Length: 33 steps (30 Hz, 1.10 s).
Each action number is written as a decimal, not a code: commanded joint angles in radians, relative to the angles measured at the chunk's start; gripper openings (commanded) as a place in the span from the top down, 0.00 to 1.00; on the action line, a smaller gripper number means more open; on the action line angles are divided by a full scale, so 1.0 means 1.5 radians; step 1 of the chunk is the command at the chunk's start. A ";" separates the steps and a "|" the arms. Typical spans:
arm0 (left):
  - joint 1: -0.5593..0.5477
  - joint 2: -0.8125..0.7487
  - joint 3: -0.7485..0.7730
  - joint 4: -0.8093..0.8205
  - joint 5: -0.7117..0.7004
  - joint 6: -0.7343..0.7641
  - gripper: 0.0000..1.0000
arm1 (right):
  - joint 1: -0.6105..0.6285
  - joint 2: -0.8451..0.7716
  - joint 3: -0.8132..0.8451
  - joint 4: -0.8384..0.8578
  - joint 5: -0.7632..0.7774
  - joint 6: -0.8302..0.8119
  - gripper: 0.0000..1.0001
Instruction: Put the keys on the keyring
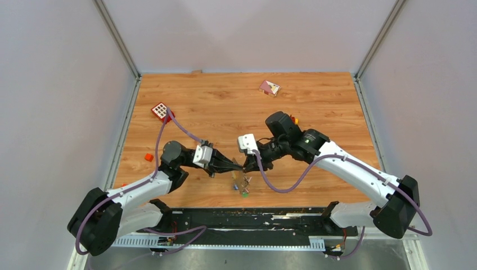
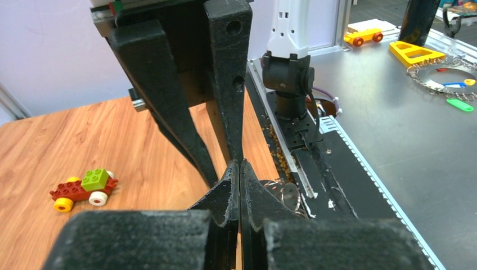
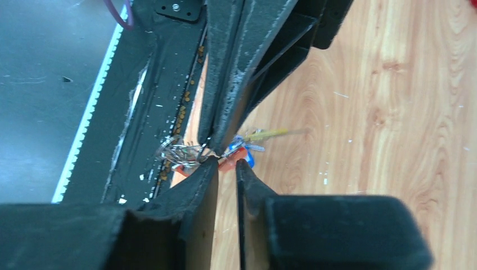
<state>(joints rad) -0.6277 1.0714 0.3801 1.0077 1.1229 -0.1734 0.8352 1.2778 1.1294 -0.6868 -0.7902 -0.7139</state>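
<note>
Two pincers tip to tip: left pincer clenched beside keyring; right pincer slightly parted, keys at tips.

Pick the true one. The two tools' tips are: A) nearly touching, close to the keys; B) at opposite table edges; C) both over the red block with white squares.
A: from above, the left tool and right tool meet tip to tip, with the keys right beside them.
</note>
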 commanded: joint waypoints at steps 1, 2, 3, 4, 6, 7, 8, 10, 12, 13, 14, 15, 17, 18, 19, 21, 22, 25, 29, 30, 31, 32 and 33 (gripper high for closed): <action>-0.006 -0.013 0.009 0.043 -0.005 0.014 1.00 | 0.001 -0.044 0.013 0.050 0.021 -0.027 0.75; -0.006 -0.012 0.009 0.043 -0.012 0.011 1.00 | 0.001 -0.054 0.012 0.048 0.025 -0.030 0.71; -0.006 -0.010 0.009 0.042 -0.021 0.010 1.00 | 0.001 -0.064 0.011 0.046 0.030 -0.031 0.69; -0.006 -0.007 0.010 0.041 -0.029 0.008 1.00 | 0.001 -0.074 0.011 0.041 0.032 -0.031 0.67; -0.006 -0.002 0.013 0.042 -0.040 0.002 1.00 | 0.001 -0.085 0.011 0.036 0.035 -0.031 0.65; -0.006 -0.001 0.013 0.041 -0.047 -0.001 1.00 | 0.001 -0.089 0.011 0.032 0.035 -0.032 0.64; -0.007 0.000 0.014 0.042 -0.049 -0.002 1.00 | 0.001 -0.091 0.011 0.028 0.037 -0.034 0.64; -0.006 -0.001 0.015 0.044 -0.052 -0.007 1.00 | 0.000 -0.095 0.009 0.017 0.042 -0.041 0.64; -0.005 -0.001 0.016 0.045 -0.055 -0.010 1.00 | 0.001 -0.098 0.006 0.012 0.048 -0.042 0.64; -0.006 0.000 0.016 0.045 -0.058 -0.011 1.00 | 0.001 -0.100 0.004 0.013 0.048 -0.042 0.64; -0.006 0.001 0.016 0.044 -0.061 -0.011 1.00 | 0.001 -0.101 0.002 0.015 0.047 -0.040 0.64; -0.005 0.002 0.016 0.045 -0.064 -0.013 1.00 | 0.001 -0.101 0.000 0.018 0.045 -0.035 0.64; -0.006 0.003 0.018 0.045 -0.069 -0.018 1.00 | 0.000 -0.100 0.000 0.028 0.044 -0.022 0.65; -0.006 0.004 0.019 0.044 -0.072 -0.019 1.00 | 0.001 -0.096 0.001 0.031 0.042 -0.019 0.65; -0.005 0.004 0.019 0.045 -0.075 -0.021 1.00 | 0.001 -0.092 0.000 0.034 0.042 -0.015 0.65; -0.005 0.004 0.019 0.044 -0.081 -0.023 1.00 | 0.000 -0.083 0.000 0.040 0.042 -0.006 0.66; -0.005 0.004 0.019 0.042 -0.086 -0.023 1.00 | 0.001 -0.079 -0.001 0.043 0.041 -0.001 0.66; -0.005 0.005 0.020 0.039 -0.095 -0.023 1.00 | 0.000 -0.069 0.000 0.049 0.033 0.009 0.70; -0.005 0.004 0.021 0.029 -0.106 -0.022 1.00 | 0.001 -0.061 0.001 0.055 0.035 0.020 0.75; -0.006 0.004 0.021 0.028 -0.109 -0.021 1.00 | 0.000 -0.060 0.000 0.057 0.035 0.023 0.76; -0.005 0.004 0.021 0.028 -0.109 -0.022 1.00 | 0.000 -0.056 0.000 0.059 0.040 0.027 0.76; -0.005 0.003 0.021 0.028 -0.108 -0.022 1.00 | 0.001 -0.054 -0.001 0.062 0.046 0.029 0.77; -0.005 0.003 0.021 0.027 -0.107 -0.023 1.00 | 0.000 -0.052 -0.001 0.064 0.051 0.030 0.78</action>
<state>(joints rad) -0.6342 1.0817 0.3801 1.0061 0.9958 -0.2008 0.8349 1.1889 1.1263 -0.6411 -0.7174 -0.6991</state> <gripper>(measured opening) 0.006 0.237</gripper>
